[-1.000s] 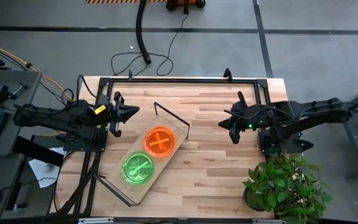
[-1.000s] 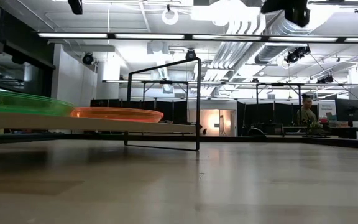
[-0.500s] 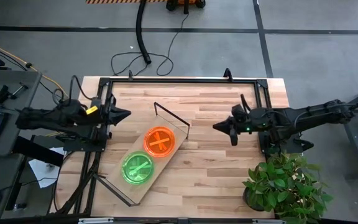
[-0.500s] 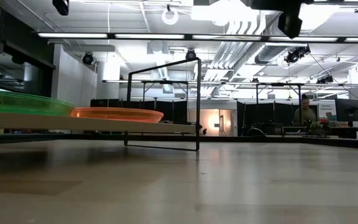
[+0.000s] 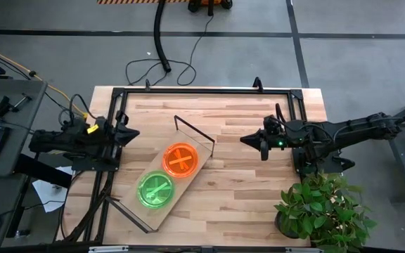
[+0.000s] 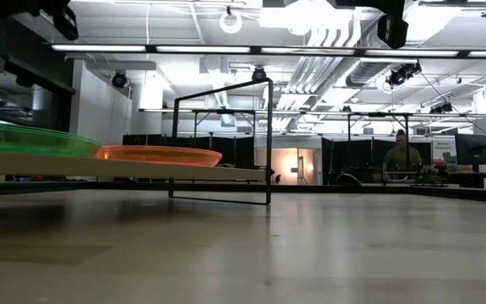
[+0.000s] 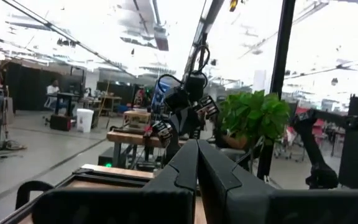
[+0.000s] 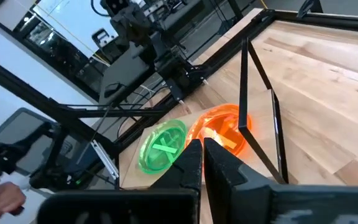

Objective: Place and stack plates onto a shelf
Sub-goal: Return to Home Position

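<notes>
Currently on your light plank table (image 5: 245,204), listed from the near edge outward:

1. Long rectangular light-wood shelf (image 6: 74,164), lying diagonally on the table. Its near end carries the stack of neon green translucent round plates (image 5: 155,190). Just beyond, apart from it or barely touching, sits the stack of neon orange translucent round plates (image 5: 180,160). You cannot count the plates in either stack from above. No plate lies loose on the table, so the stacking looks finished.

2. Thin black wire frame (image 6: 270,143) at the shelf's far end, standing upright just past the orange stack.

3. Left gripper (image 5: 131,132), at the table's left edge, well apart from the shelf. Its fingers are pressed together and hold nothing.

4. Right gripper (image 5: 247,140), over the right half of the table, raised clear of the board. Its fingers are closed or nearly so, and empty.

5. Leafy green potted plant (image 5: 325,211), at the near right corner beneath the right arm.

6. A person (image 6: 402,152), seated far off in the room.

Hazards to note: the upright wire frame is the part nearest both grippers, so a low sweep could hook it and drag the shelf. A jolt would likely slide the smooth plates off their stacks. If the right arm folds low, it may brush the plant.
</notes>
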{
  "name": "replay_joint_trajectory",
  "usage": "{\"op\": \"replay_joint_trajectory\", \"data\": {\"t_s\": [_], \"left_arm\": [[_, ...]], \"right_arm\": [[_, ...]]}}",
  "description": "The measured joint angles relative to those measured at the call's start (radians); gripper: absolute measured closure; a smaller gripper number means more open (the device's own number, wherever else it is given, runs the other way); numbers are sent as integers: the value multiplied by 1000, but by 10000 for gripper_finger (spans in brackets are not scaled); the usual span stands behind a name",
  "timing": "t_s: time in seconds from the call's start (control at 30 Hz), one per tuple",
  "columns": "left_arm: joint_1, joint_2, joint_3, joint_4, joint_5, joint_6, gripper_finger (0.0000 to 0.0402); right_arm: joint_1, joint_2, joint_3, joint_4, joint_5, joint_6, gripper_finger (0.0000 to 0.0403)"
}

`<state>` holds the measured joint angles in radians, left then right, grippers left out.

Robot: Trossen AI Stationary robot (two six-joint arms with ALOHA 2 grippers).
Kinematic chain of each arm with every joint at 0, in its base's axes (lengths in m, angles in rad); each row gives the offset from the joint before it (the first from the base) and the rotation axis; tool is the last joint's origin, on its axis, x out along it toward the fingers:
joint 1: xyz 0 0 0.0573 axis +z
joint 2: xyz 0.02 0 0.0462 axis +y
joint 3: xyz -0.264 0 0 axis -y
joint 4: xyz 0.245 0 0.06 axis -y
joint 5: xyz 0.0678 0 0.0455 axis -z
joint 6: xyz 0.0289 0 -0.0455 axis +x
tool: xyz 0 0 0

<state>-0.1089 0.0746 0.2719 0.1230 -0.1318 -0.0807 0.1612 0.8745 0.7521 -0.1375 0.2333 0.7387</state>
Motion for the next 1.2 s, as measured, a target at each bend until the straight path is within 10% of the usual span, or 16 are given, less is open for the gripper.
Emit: {"op": "replay_joint_trajectory", "data": {"t_s": [0.37,1.2], "left_arm": [[22,-63,-262,263,40,-93,401],[207,-68,-261,23,211,-179,401]], "right_arm": [[0,-26,0,2,2,48,403],[-3,-173,-76,-114,-76,-137,403]]}}
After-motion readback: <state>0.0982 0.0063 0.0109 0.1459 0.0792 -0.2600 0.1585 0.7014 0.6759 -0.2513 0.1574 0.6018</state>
